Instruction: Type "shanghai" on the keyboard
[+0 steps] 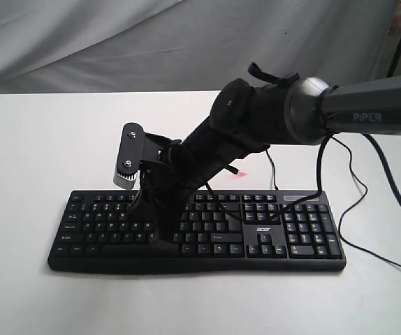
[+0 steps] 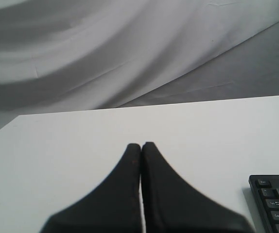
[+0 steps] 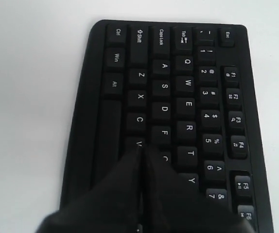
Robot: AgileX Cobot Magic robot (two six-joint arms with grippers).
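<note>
White desk spreads under me, with grey cloth hanging behind it. My right hand has its two fingers pinched together and grips nothing. Its tips are at the V and G keys, left of the middle of the keyboard; whether they press I cannot tell. That black keyboard lies across the near middle of the desk, number pad to the right. My left hand is closed and empty too, over bare desk near the keyboard's Caps Lock end.
</note>
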